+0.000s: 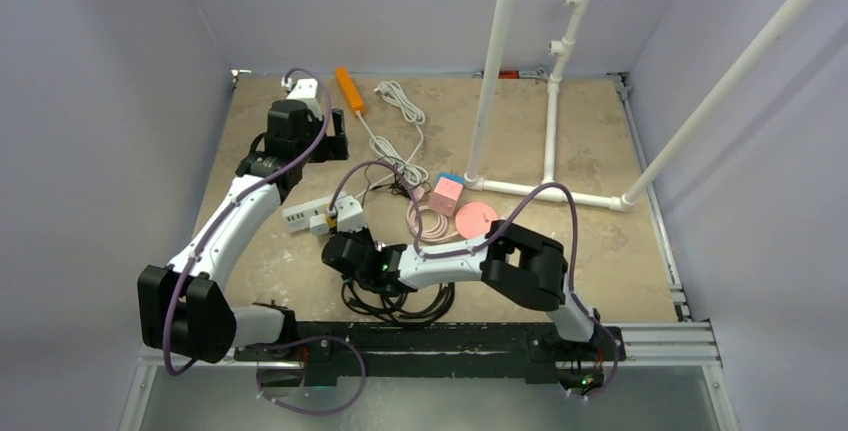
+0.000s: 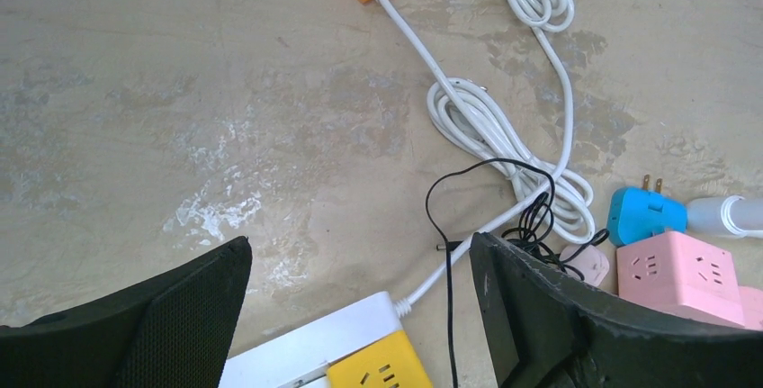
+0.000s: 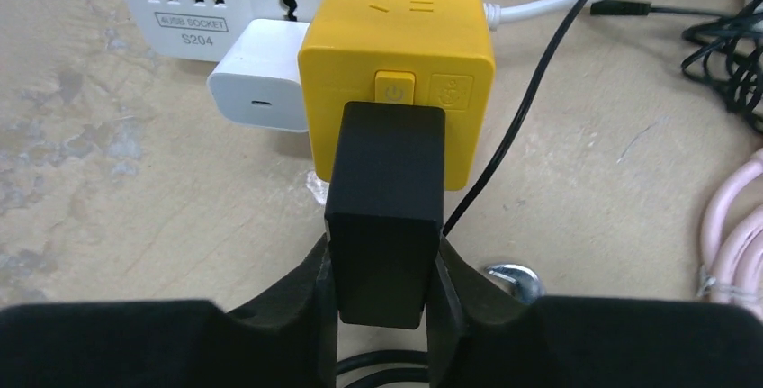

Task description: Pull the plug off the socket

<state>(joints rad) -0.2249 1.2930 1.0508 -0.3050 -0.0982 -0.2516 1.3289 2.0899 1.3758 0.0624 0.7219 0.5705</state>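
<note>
Both fingers of the right gripper are clamped on the black plug, seated in the yellow socket toward the table's near edge, so it can be drawn straight out.

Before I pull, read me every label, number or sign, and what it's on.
"4USB SOCKET": boxed label on the white power strip.
"S204": same strip, just below.
Power symbol: button on the yellow cube socket.
Icon beside it: too blurred to read.
Nothing visible on the black plug.
</note>
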